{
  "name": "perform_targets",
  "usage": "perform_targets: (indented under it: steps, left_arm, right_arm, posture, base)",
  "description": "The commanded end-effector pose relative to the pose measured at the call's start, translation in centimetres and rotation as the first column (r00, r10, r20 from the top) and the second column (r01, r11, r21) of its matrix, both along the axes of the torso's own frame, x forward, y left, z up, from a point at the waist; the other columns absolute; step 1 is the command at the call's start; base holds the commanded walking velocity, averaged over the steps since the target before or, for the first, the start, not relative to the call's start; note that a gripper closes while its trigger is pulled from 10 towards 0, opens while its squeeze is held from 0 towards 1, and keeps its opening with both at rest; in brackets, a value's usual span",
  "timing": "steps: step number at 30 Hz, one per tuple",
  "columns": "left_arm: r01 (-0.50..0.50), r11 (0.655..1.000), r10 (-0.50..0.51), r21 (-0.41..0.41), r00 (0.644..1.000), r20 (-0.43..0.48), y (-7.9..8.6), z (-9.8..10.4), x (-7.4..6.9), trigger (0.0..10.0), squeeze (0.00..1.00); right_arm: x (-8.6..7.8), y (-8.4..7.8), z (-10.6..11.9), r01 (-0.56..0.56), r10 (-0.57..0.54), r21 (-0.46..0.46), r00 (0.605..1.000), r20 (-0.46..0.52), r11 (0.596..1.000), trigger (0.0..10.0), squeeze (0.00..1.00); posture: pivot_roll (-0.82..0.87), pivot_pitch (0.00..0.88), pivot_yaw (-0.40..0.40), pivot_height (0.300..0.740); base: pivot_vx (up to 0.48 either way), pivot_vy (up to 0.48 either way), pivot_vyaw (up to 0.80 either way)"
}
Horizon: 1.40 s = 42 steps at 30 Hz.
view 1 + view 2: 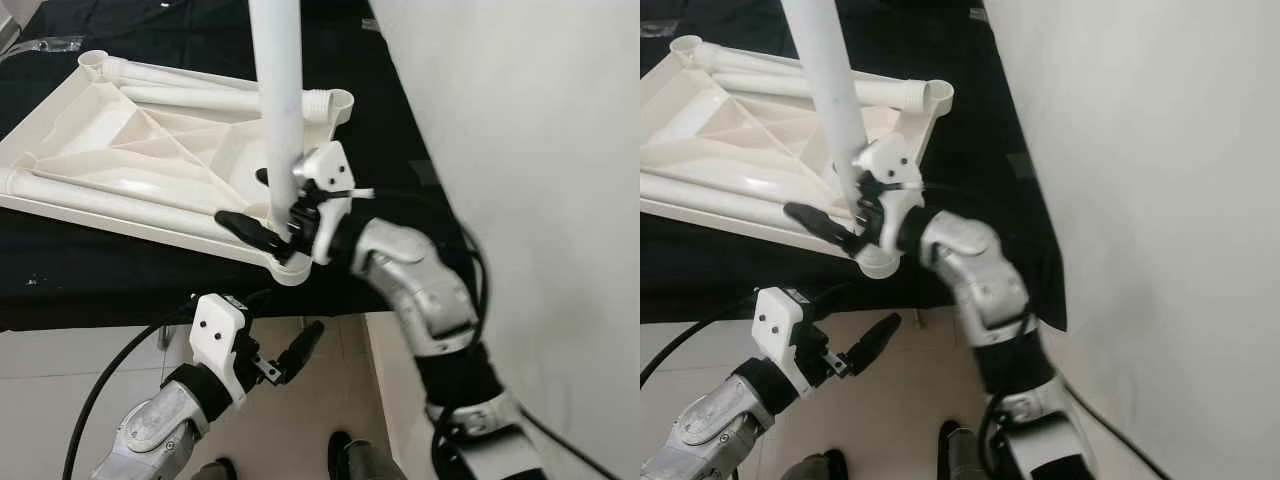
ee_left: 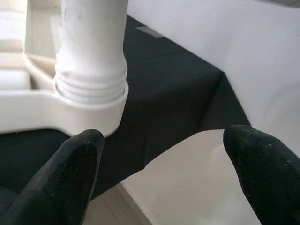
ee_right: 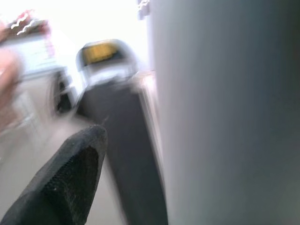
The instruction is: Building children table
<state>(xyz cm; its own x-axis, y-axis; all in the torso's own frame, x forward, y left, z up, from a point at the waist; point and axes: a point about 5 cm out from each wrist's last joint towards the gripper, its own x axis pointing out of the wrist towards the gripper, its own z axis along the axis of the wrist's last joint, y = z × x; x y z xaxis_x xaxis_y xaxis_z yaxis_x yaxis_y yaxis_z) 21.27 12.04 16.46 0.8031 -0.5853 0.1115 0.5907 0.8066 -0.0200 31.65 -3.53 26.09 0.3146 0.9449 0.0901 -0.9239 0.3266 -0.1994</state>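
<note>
A white plastic tabletop [image 1: 120, 140] lies upside down on a black-covered table [image 1: 100, 285]. One white leg [image 1: 278, 90] stands upright in the near corner socket [image 2: 89, 105], its threads showing at the rim. My right gripper [image 1: 275, 225] reaches around the base of this leg. One black finger [image 3: 70, 178] stands apart from the leg and the other is hidden behind it. My left gripper [image 1: 285, 358] hangs open in front of the table's front edge, near that corner, with nothing between its fingertips [image 2: 70, 159].
Three more white legs [image 1: 190, 97] [image 1: 90, 195] lie in the upturned tabletop. A white wall [image 1: 540, 150] stands close on the right, beside the table's end. Pale floor tiles [image 1: 330, 400] lie under the table edge.
</note>
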Motion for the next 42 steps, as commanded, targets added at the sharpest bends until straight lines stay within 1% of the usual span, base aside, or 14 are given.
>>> perform_targets:
  steps: [1, 8, 15, 16, 26, 29, 30, 33, 34, 35, 36, 38, 40, 42]
  left_arm:
    - [-0.002, 1.000, 0.002, 0.003, 1.000, -0.018, 0.0, -0.4, -0.3, 10.0, 0.00]
    - [-0.006, 1.000, 0.006, 0.002, 1.000, -0.021, 0.0, -0.4, -0.5, 10.0, 0.00]
    - [-0.005, 1.000, 0.005, 0.003, 1.000, -0.023, 0.0, -0.4, -0.6, 10.0, 0.00]
    - [-0.005, 1.000, 0.005, 0.003, 1.000, -0.023, 0.1, -0.4, -0.6, 10.0, 0.00]
    - [-0.003, 1.000, 0.003, 0.004, 1.000, -0.025, 0.2, -0.4, -0.5, 10.0, 0.00]
    - [-0.002, 1.000, 0.002, 0.004, 1.000, -0.025, 0.1, -0.4, -0.5, 10.0, 0.00]
    - [-0.002, 1.000, 0.002, 0.002, 1.000, -0.025, 0.1, -0.4, -0.5, 10.0, 0.00]
    - [-0.001, 1.000, 0.001, 0.001, 1.000, -0.025, 0.1, -0.4, -0.6, 10.0, 0.00]
    - [-0.001, 1.000, 0.001, 0.001, 1.000, -0.025, 0.1, -0.4, -0.6, 10.0, 0.00]
    - [-0.001, 1.000, 0.001, 0.001, 1.000, -0.025, 0.1, -0.4, -0.6, 10.0, 0.00]
    - [0.000, 1.000, 0.000, 0.001, 1.000, -0.025, 0.1, -0.4, -0.6, 10.0, 0.00]
    - [0.000, 1.000, 0.000, 0.001, 1.000, -0.025, 0.1, -0.4, -0.6, 10.0, 0.00]
    - [0.004, 1.000, -0.003, 0.002, 1.000, -0.027, 0.2, -0.5, -0.5, 10.0, 0.00]
    - [0.005, 1.000, -0.005, 0.003, 1.000, -0.027, 0.2, -0.5, -0.4, 10.0, 0.00]
  right_arm:
    - [-0.1, 0.3, -0.9, -0.154, 0.153, -0.046, 0.988, -0.028, 0.987, 10.0, 0.00]
    - [1.9, -0.5, 0.4, -0.236, 0.234, -0.022, 0.970, -0.070, 0.972, 10.0, 0.00]
    - [2.1, -0.4, 0.9, -0.279, 0.276, -0.035, 0.959, -0.065, 0.960, 9.4, 0.00]
    - [2.1, -0.4, 1.0, -0.295, 0.293, -0.040, 0.954, -0.063, 0.955, 0.0, 0.00]
    - [2.7, -1.1, 0.7, -0.343, 0.339, -0.074, 0.939, -0.061, 0.936, 0.0, 0.00]
    - [3.3, -1.6, 0.3, -0.237, 0.235, -0.091, 0.971, -0.037, 0.967, 0.0, 0.00]
    - [3.8, -2.2, -0.6, -0.038, 0.035, -0.074, 0.999, -0.040, 0.997, 0.0, 0.00]
    - [3.9, -2.4, -1.2, 0.071, -0.075, -0.055, 0.995, -0.059, 0.996, 0.0, 0.00]
    - [4.1, -2.6, -2.0, 0.272, -0.274, -0.038, 0.958, -0.085, 0.962, 0.0, 0.00]
    - [4.1, -2.6, -2.0, 0.272, -0.274, -0.038, 0.958, -0.085, 0.962, 0.0, 0.00]
    - [4.1, -3.3, -3.3, 0.524, -0.525, -0.047, 0.843, -0.115, 0.851, 0.0, 0.00]
    - [4.1, -3.3, -3.3, 0.524, -0.525, -0.047, 0.843, -0.115, 0.851, 0.0, 0.00]
    - [2.1, -3.3, -4.7, 0.746, -0.745, -0.046, 0.656, -0.120, 0.664, 0.0, 0.00]
    - [1.6, -2.8, -4.7, 0.771, -0.769, -0.036, 0.628, -0.120, 0.636, 0.0, 0.00]
  posture:
    - [0.01, 0.278, -0.070, 0.740]
    - [0.01, 0.283, -0.070, 0.740]
    - [0.02, 0.289, -0.065, 0.740]
    - [0.02, 0.289, -0.064, 0.740]
    - [0.01, 0.286, -0.061, 0.740]
    - [0.00, 0.283, -0.062, 0.740]
    - [-0.01, 0.281, -0.064, 0.740]
    - [-0.01, 0.279, -0.066, 0.740]
    - [-0.01, 0.279, -0.067, 0.740]
    - [-0.01, 0.279, -0.067, 0.740]
    - [-0.01, 0.279, -0.063, 0.740]
    - [-0.01, 0.279, -0.063, 0.740]
    - [-0.02, 0.271, -0.058, 0.740]
    - [-0.02, 0.268, -0.056, 0.740]
  base:
    - [0.000, 0.000, 0.00]
    - [0.000, 0.000, 0.00]
    - [0.000, 0.000, 0.00]
    - [0.000, 0.000, 0.00]
    - [0.000, 0.000, 0.00]
    - [0.000, 0.000, 0.00]
    - [0.000, 0.000, 0.00]
    - [0.000, 0.000, 0.00]
    - [0.000, 0.000, 0.00]
    - [0.000, 0.000, 0.00]
    - [0.000, 0.000, 0.00]
    - [0.000, 0.000, 0.00]
    - [0.000, 0.000, 0.00]
    - [0.000, 0.000, 0.00]
